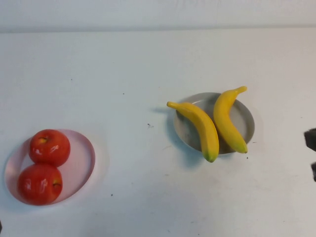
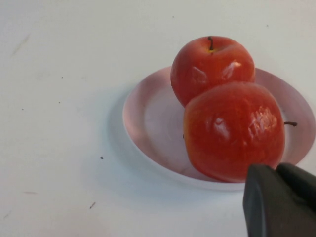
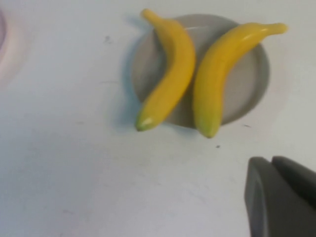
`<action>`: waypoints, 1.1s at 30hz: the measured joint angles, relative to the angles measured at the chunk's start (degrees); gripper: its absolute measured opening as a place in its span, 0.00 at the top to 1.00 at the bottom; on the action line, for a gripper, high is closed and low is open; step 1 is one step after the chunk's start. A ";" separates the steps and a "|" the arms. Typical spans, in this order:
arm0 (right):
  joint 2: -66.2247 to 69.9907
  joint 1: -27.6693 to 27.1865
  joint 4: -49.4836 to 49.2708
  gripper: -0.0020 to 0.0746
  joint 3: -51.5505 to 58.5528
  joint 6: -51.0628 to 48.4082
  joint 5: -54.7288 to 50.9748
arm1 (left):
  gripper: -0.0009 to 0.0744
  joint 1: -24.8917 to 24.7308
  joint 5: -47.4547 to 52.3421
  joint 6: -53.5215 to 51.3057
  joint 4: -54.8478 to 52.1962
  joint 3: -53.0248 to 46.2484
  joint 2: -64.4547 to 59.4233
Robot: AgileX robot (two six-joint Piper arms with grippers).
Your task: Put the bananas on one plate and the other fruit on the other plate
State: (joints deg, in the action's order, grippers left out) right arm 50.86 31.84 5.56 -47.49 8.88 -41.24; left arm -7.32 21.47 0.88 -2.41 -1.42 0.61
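Observation:
Two yellow bananas (image 1: 200, 126) (image 1: 226, 121) lie side by side across the grey-blue plate (image 1: 244, 121) at centre right, their ends overhanging its rim. Two red apples (image 1: 49, 147) (image 1: 39, 183) sit touching on the pale pink plate (image 1: 81, 163) at the near left. My left gripper (image 2: 276, 170) is shut and empty, just short of the nearer apple (image 2: 232, 131) and the pink plate's rim (image 2: 153, 118). My right gripper (image 3: 271, 165) is shut and empty, held back from the bananas (image 3: 173, 74) (image 3: 222, 69); it shows at the high view's right edge (image 1: 311, 140).
The white table (image 1: 148, 59) stretches bare between the two plates and behind them, up to a back edge at the far side. A few small dark specks (image 1: 148, 125) mark the surface.

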 joint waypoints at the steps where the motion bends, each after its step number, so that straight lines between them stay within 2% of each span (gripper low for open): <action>1: -3.48 -2.23 0.13 0.99 5.33 0.00 4.33 | 0.98 0.00 0.00 0.00 0.00 0.00 0.00; 7: -22.76 -15.78 -2.70 0.99 32.30 0.00 29.83 | 0.98 0.00 0.00 0.00 0.00 0.00 0.00; 12: -36.55 -23.20 -6.19 0.99 46.23 0.00 40.70 | 0.98 0.00 0.00 0.00 0.00 0.00 0.00; 16: -44.76 -24.49 -6.56 0.99 48.90 0.08 41.24 | 0.98 0.00 0.00 0.00 0.00 0.00 0.00; 20: -50.71 -24.49 -6.67 0.99 48.90 0.08 36.35 | 0.98 0.00 0.00 0.00 0.00 0.00 0.00; 25: -51.29 -24.51 -6.54 0.99 48.90 0.08 28.71 | 0.98 0.00 0.00 0.00 0.00 0.00 0.12; 29: -51.29 -24.51 -6.33 0.99 48.90 -3.64 23.86 | 0.98 0.00 0.00 0.00 0.00 0.00 0.12; 33: -51.29 -24.51 -6.55 0.99 48.95 -5.11 21.60 | 0.98 0.00 0.00 0.00 0.00 0.00 0.12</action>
State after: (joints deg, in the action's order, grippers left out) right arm -0.43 7.33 -1.00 1.45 3.76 -19.64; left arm -7.32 21.47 0.88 -2.41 -1.42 0.74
